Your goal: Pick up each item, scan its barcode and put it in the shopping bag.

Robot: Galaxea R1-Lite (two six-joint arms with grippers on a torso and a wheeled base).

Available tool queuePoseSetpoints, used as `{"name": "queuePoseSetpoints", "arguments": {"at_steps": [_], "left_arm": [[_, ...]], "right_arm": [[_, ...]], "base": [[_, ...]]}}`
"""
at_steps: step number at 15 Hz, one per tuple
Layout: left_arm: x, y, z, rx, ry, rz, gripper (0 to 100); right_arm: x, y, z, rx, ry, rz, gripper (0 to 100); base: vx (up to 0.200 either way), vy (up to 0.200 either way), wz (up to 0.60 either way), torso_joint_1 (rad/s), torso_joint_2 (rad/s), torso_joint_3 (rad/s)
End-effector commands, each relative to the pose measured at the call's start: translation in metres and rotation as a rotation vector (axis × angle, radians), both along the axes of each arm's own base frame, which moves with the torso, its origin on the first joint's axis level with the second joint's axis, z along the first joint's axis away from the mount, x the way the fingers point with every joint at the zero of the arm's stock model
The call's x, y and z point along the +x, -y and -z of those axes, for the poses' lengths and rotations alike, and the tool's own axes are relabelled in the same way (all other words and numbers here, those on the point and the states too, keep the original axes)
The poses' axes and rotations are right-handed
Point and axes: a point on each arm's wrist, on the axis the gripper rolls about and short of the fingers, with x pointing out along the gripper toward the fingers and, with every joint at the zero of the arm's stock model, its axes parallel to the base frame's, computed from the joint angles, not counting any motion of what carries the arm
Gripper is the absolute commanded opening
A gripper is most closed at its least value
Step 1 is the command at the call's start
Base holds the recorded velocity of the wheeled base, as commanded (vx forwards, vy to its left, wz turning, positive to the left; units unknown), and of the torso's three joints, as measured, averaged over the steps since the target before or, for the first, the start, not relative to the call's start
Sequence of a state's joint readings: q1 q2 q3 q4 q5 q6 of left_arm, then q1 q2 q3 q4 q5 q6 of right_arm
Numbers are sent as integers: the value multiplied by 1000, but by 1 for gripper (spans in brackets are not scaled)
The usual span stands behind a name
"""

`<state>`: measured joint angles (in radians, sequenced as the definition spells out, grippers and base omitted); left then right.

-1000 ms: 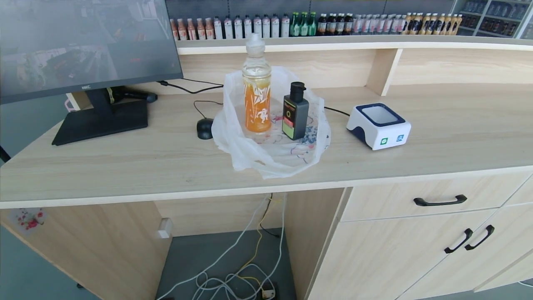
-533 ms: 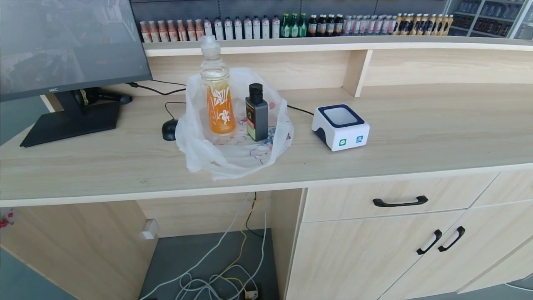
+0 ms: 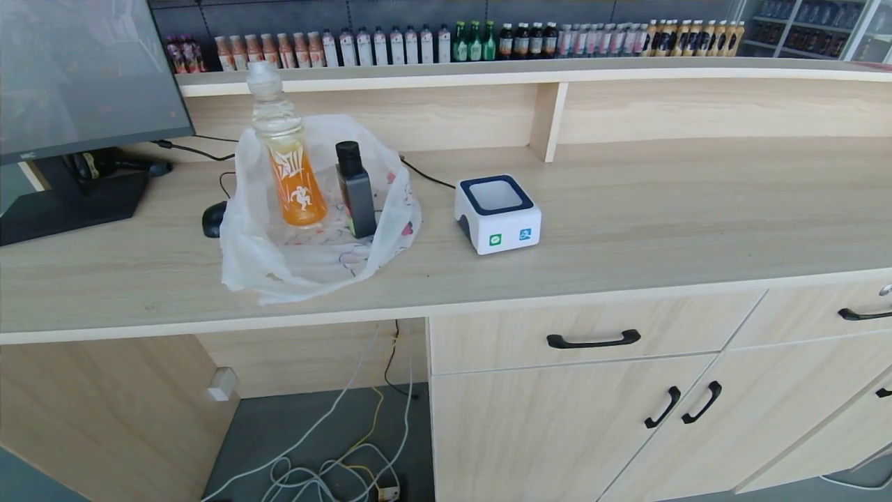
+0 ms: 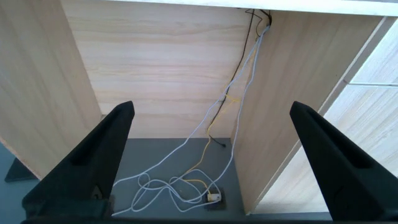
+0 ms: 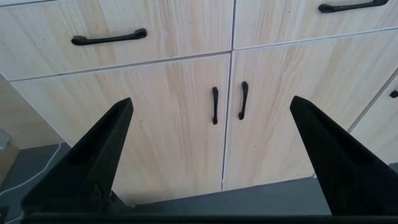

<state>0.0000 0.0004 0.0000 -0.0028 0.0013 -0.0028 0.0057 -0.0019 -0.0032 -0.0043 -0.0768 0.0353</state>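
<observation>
Standing in shopping bag (image 3: 279, 268), orange bottle (image 3: 289, 167), dark bottle (image 3: 355, 192), monitor (image 3: 83, 70) cut off

This is a shop, seen at its checkout counter (image 3: 662, 209). Well above and beyond both sets of jaws, a long row of bottled drinks (image 3: 474, 42) lines the shelf behind the counter. On the counter stand a monitor (image 3: 77, 70), a small white box (image 3: 497, 213) that looks like a barcode scanner, and a plastic shopping bag (image 3: 306, 258) holding a juice bottle (image 3: 293, 181). The left gripper (image 4: 211, 109), jaws spread, frames loose cables (image 4: 180, 183) under the counter. The right gripper (image 5: 211, 102), jaws likewise apart, frames cupboard doors (image 5: 143, 124).
</observation>
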Motion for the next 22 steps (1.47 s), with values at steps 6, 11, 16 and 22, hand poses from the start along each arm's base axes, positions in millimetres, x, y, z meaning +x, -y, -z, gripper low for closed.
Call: {"name": "queuePoseSetpoints", "arguments": {"at_steps": [6,11,16,22], "left_arm": [[0,0,0,1,1,0,100],[0,0,0,3,1,0,100],[0,0,0,4,1,0,100],[0,0,0,6,1,0,100]], "right_arm": [[0,0,0,-5,-2,0,100],[0,0,0,-5,-2,0,100],[0,0,0,-9,-2,0,100],[0,0,0,-9,-2,0,100]], "base": [[0,-200,0,1,4,2],[0,-40,0,0,1,0],[0,0,0,0,0,0],[0,0,0,0,0,0]]}}
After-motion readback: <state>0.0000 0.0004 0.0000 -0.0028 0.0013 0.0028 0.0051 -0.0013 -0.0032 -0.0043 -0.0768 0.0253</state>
